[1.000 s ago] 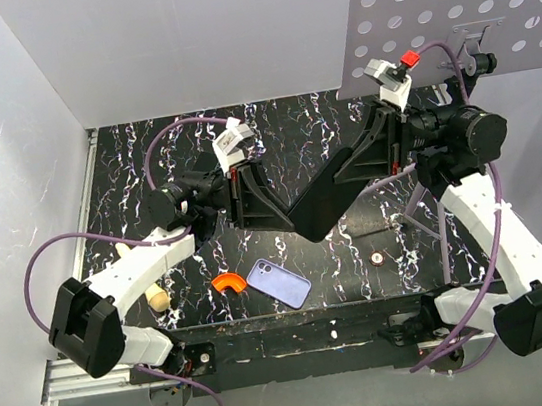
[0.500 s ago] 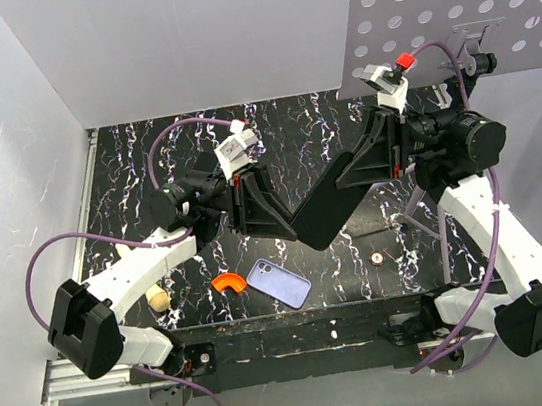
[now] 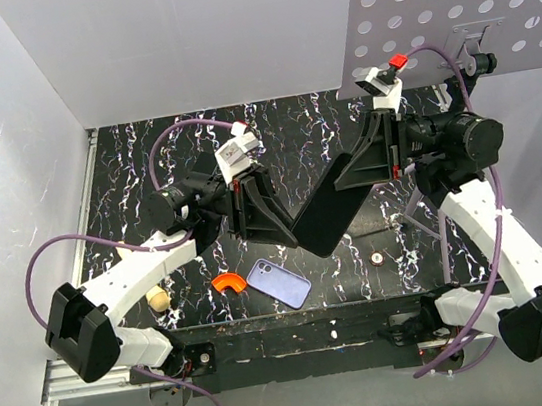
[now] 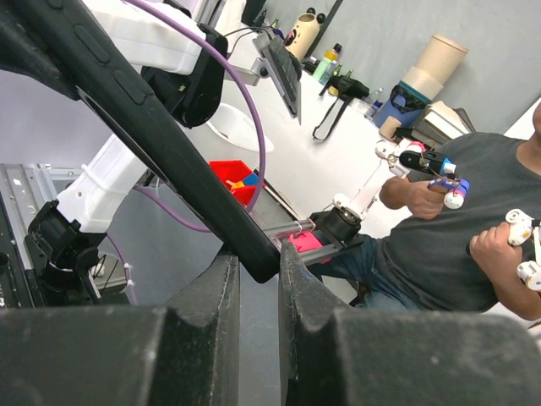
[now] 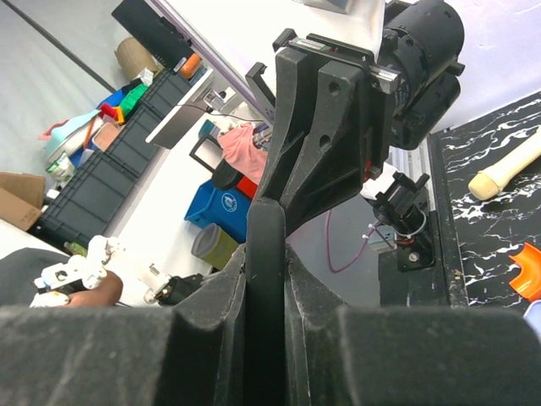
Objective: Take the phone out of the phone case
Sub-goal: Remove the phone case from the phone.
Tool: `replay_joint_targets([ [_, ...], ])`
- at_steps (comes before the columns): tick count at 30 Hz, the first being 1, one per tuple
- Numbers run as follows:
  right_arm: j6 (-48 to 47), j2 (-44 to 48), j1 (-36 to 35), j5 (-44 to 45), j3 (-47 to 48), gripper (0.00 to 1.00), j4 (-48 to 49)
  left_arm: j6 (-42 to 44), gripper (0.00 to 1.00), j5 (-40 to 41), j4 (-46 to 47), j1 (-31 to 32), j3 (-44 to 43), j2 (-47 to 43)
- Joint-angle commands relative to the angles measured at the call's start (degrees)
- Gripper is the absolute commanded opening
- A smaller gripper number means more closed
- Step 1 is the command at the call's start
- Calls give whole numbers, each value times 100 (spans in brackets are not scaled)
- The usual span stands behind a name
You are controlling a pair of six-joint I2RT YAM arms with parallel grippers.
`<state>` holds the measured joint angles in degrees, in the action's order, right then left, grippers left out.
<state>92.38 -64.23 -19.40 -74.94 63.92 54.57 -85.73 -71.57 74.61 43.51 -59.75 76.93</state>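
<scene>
A black phone case (image 3: 337,204) hangs in the air between both arms, slanted over the middle of the table. I cannot tell if a phone sits inside it. My right gripper (image 3: 353,176) is shut on its upper right end; in the right wrist view the case edge (image 5: 264,279) is squeezed between the jaws of the right gripper (image 5: 264,245). My left gripper (image 3: 290,233) pinches its lower left corner; in the left wrist view the case (image 4: 144,118) shows side buttons, and its corner sits in the left gripper (image 4: 258,254). A purple phone (image 3: 279,283) lies back up near the table's front edge.
An orange curved piece (image 3: 228,283) lies just left of the purple phone. A beige cork-like item (image 3: 157,299) lies at the front left. A small round part (image 3: 378,259) is at the front right. A perforated grey plate (image 3: 455,5) overhangs the back right. White walls stand behind and left.
Both grippers keep hold of the black case. Its lower end has dropped slightly toward the table's front and the right wrist has tilted a little. The purple phone has not moved.
</scene>
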Motion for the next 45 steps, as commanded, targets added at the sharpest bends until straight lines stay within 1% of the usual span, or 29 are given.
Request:
replay_joint_targets([
  [1,121,-441,-257,858,-205,1,816,399,0,1136,1381,483,-441,-222],
  [4,377,-661,-354,919,-178,1,1318,470,0,1128,1381,589,-485,-187],
  [9,667,-872,-442,1025,-169,1,1662,540,0,1172,1381,642,-494,-143],
  [12,659,-802,-442,1016,-187,1,1418,610,0,1224,1337,642,-442,-125],
  [16,404,-618,-468,990,-231,1,907,1022,0,1286,846,642,-301,-169],
  [19,386,-451,-468,1007,-362,1,889,1567,0,1365,83,642,-187,-344],
  [21,211,-267,-468,1051,-459,1,583,1970,0,1496,-558,642,-125,-502],
  [22,132,-161,-468,1112,-503,1,460,2260,0,1593,-1127,642,-90,-608],
  [23,105,-91,-468,1165,-529,1,380,2802,0,1724,-1655,633,-55,-739],
  [27,131,155,-468,1428,-626,1,204,4623,0,2673,-4589,642,-124,-1258],
  [29,44,278,-468,1525,-653,1,-59,4968,0,3094,-5287,642,-134,-1364],
  [31,-53,367,-468,1579,-670,1,-218,5154,0,3499,-5814,641,-195,-1382],
  [33,-53,393,-468,1587,-644,1,-201,5189,0,3667,-6237,642,-300,-1260],
  [36,43,393,-468,1614,-556,1,-105,5032,0,3983,-6476,633,-301,-1145],
  [38,122,385,-477,1649,-512,1,-16,4970,0,4290,-6809,633,-318,-1092],
  [40,166,393,-486,1684,-451,1,36,4952,0,4397,-7117,633,-336,-1004],
  [43,237,437,-495,1737,-477,1,10,4751,0,4520,-6996,633,-143,-1021],
  [45,237,490,-503,1772,-521,1,-164,4724,0,4748,-6934,633,-38,-1118],
])
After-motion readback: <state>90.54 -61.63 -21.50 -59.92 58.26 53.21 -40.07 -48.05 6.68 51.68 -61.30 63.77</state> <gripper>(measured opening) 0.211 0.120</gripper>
